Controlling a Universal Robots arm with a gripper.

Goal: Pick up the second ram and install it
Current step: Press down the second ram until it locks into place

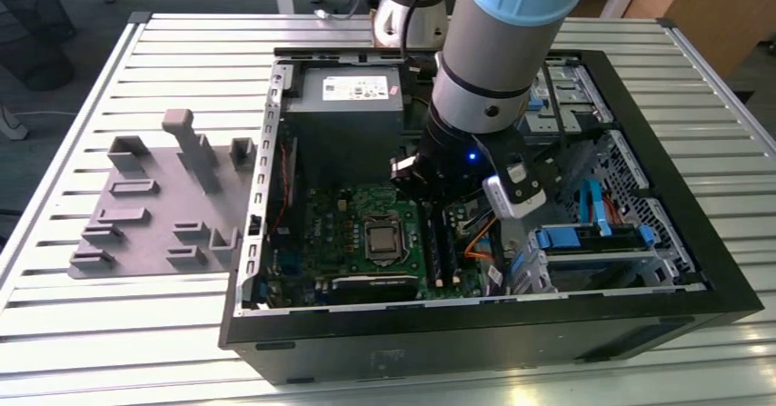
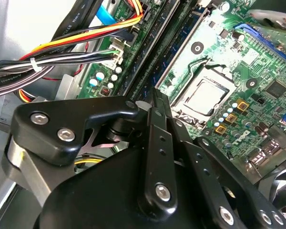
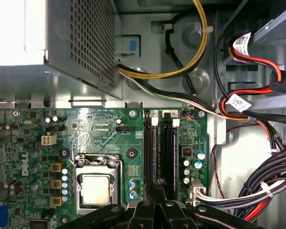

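Gripper, fingers pinched together, hold on anything can't be told, hangs over memory slots just ahead; should keep square to slot, press evenly.

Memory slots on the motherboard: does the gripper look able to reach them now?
Probably yes. In the first wrist view the gripper sits close over the memory slots in the open case, and the cables lie off to one side.
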